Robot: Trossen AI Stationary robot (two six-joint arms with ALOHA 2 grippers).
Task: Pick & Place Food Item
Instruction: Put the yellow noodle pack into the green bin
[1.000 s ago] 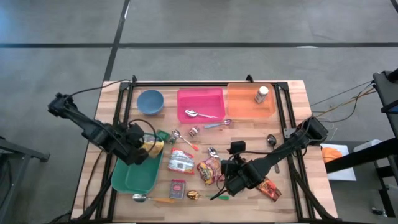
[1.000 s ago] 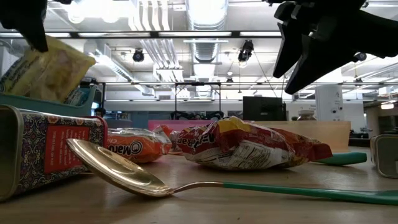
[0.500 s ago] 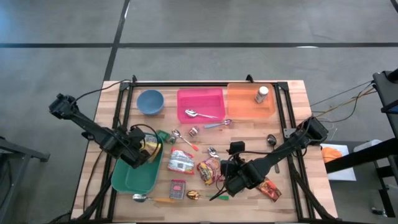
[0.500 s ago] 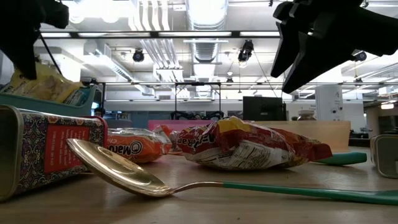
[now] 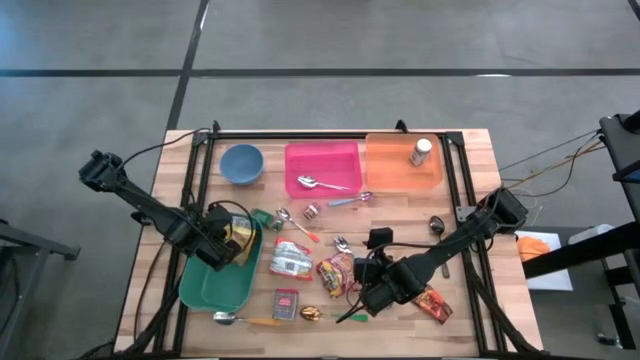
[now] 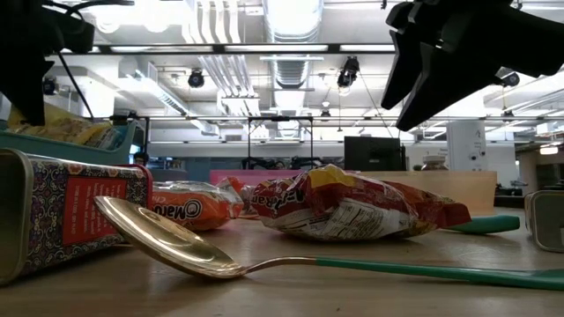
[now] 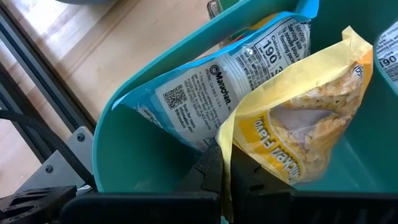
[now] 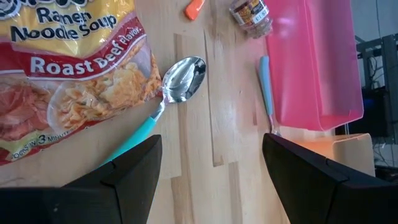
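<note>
My left gripper (image 5: 230, 245) is shut on a yellow noodle packet (image 7: 298, 124) down inside the teal bin (image 5: 205, 290) at the table's near left. A blue-and-white noodle packet (image 7: 217, 93) leans on the bin's wall behind it. In the low view the yellow packet (image 6: 66, 128) shows just above the bin's rim (image 6: 70, 145). My right gripper (image 8: 211, 186) hangs open above the table's near middle, beside a red-and-yellow ramen packet (image 8: 68, 81) that lies flat on the wood. Nothing is between its fingers. My left gripper pinches the yellow packet by its flat sealed edge (image 7: 225, 158) between its two shut fingers. The fingers come steeply from above. The packet's body reaches away from them into the teal bin and lies against the blue-and-white packet.
A blue bowl (image 5: 241, 163), a pink bin (image 5: 322, 160) holding a spoon and an orange bin (image 5: 400, 170) holding a jar (image 5: 421, 151) line the far edge. Packets (image 5: 291, 260), a patterned tin (image 5: 285, 303), spoons (image 8: 180, 81) and a small spice jar (image 8: 250, 14) lie scattered mid-table.
My left gripper has sunk toward the teal bin with the yellow packet and tipped somewhat. The packet, held high above the rim a second ago, now sits low in the bin. My right gripper has kept still.
</note>
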